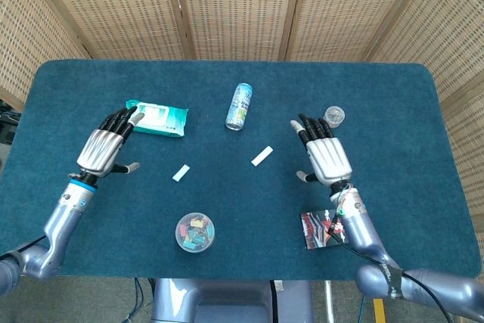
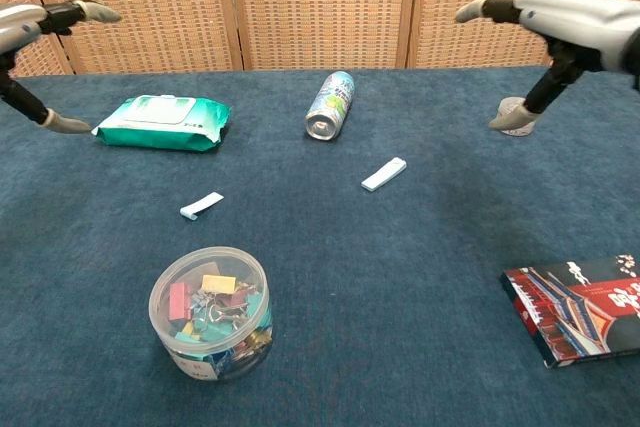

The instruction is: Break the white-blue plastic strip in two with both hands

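Note:
The white-blue strip lies in two pieces on the blue cloth. The shorter piece [image 1: 181, 172] [image 2: 201, 206] rests left of centre, the longer piece [image 1: 262, 156] [image 2: 384, 174] right of centre. My left hand [image 1: 103, 148] [image 2: 35, 32] hovers open to the left of the short piece, fingers spread, holding nothing. Over at the right, my right hand [image 1: 327, 157] [image 2: 560, 22] is open too, apart from the long piece and empty.
A green wipes pack [image 1: 155, 117] [image 2: 162, 121] lies beside the left hand. A drink can [image 1: 240, 106] [image 2: 330, 104] lies at the back centre. A tub of clips [image 1: 194, 231] [image 2: 211, 311] stands in front; a small clear jar [image 1: 333, 116] and a booklet [image 1: 318, 228] [image 2: 580, 318] are at right.

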### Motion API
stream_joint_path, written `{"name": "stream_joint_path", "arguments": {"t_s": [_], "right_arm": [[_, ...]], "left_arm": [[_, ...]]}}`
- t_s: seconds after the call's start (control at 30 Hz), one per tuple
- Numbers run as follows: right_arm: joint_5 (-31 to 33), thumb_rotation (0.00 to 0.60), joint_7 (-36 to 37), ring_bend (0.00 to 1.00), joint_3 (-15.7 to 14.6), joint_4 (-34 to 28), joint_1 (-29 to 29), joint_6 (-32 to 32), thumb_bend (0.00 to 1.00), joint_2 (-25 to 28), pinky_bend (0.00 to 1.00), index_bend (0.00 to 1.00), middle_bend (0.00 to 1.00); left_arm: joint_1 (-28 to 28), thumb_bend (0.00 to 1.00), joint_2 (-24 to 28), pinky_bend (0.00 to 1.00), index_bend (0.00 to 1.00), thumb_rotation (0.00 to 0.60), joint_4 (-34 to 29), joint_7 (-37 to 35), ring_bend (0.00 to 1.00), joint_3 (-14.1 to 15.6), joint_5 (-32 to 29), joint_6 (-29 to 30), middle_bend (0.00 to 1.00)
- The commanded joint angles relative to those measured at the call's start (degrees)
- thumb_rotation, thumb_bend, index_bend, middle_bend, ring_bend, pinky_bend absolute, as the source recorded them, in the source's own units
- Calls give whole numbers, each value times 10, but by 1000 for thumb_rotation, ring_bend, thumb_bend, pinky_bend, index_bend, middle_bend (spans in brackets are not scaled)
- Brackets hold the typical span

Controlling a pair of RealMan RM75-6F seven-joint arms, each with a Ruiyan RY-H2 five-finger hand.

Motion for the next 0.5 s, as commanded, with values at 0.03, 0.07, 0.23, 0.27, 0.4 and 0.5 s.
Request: {"name": "stream_joint_path", "arguments": {"t_s": [0.03, 0.07, 0.23, 0.27, 0.4, 0.5], "right_arm": [[-98, 600, 71, 0, -43, -9, -67, 68, 0, 55, 0, 0, 0], [-113, 600, 84, 0, -50, -4, -77, 78, 0, 61, 0, 0, 0], [-200, 600, 167, 0, -87, 72, -148, 166, 0, 83, 0, 0, 0], [-212, 600, 181, 0, -92, 90, -162, 185, 0, 82, 0, 0, 0], [-237, 600, 235, 0, -118, 135, -216, 231, 0, 83, 0, 0, 0], [-247, 600, 254, 0, -128, 141, -237, 251, 0, 88, 0, 0, 0]], "left_arm": [[58, 0, 58, 51, 0, 600, -68, -18, 0, 11, 3, 66, 0], [68, 0, 66, 36, 0, 600, -77, -21, 0, 14, 3, 76, 0], [144, 0, 116, 0, 0, 600, -117, -49, 0, 40, -6, 137, 0], [159, 0, 120, 0, 0, 600, -119, -62, 0, 45, -3, 151, 0], [209, 0, 132, 0, 0, 600, -127, -106, 0, 66, 7, 194, 0], [227, 0, 137, 0, 0, 600, -133, -111, 0, 76, 7, 202, 0]]}}
